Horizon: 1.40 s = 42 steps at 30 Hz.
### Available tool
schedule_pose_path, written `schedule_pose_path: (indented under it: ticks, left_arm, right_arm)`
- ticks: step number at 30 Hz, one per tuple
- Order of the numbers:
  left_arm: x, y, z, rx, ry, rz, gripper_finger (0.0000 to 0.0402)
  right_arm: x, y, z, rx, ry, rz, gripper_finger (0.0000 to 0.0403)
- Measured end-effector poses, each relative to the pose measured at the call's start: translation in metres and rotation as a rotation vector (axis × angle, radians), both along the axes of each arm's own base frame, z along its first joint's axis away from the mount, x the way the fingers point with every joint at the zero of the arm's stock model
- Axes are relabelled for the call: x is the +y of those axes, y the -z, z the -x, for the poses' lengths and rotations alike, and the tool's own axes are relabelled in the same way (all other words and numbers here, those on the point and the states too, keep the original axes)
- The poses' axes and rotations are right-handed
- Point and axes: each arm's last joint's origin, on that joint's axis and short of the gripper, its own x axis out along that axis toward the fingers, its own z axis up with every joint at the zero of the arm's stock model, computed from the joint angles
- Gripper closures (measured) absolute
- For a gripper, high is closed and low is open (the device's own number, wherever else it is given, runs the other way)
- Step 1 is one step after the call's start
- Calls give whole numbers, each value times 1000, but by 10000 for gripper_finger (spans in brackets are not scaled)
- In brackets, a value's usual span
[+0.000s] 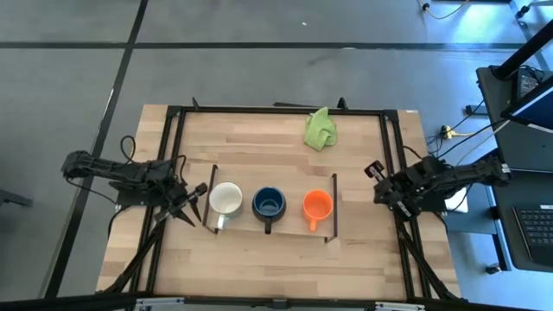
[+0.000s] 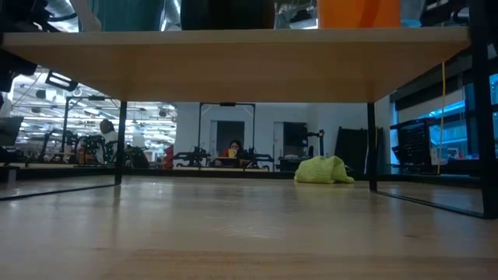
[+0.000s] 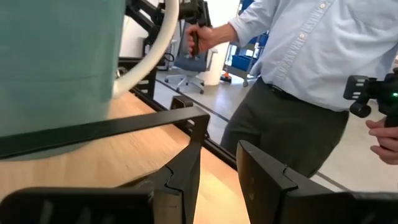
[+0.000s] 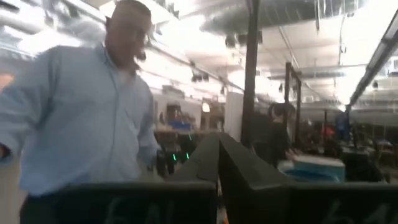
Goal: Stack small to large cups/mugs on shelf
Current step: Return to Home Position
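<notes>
The white mug (image 1: 226, 199), blue mug (image 1: 269, 204) and orange mug (image 1: 317, 206) all stand on the shelf (image 1: 292, 221), but I judge the stacking not yet done. My left fingers (image 3: 186, 168), beside its white-mug end, gape empty. My right fingers (image 4: 249, 168), off its orange end, look closed.

This is a robotics lab in a large open hall. A wooden surface (image 1: 259, 259) in a black metal frame (image 1: 276, 110) stands on a grey floor (image 1: 259, 60), with two dark robot arms (image 1: 121, 173) mounted at it. Cables (image 1: 467, 131) and a keyboard (image 1: 534, 229) lie alongside. Beyond are rows of ceiling lights (image 4: 323, 56), benches of gear (image 2: 226, 159), an office chair (image 3: 186, 65) and a person (image 3: 305, 56) in a light blue shirt.
</notes>
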Motion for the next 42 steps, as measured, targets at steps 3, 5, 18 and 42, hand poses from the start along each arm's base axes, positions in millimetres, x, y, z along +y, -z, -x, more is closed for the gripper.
schedule_pose_path:
  ticks: [3,5,18,42]
  left_arm:
    - [2,0,-1,-6,-20,-5,302]
    - [4,0,-1,-11,-36,-11,302]
    - [20,4,-7,17,-185,-40,302]
    - [25,8,-6,146,-88,69,302]
  right_arm:
    - [-1,11,-5,101,57,37,397]
    - [-2,17,-8,164,105,40,397]
    - [-4,47,-14,451,194,128,397]
    - [-9,62,-15,676,362,-2,397]
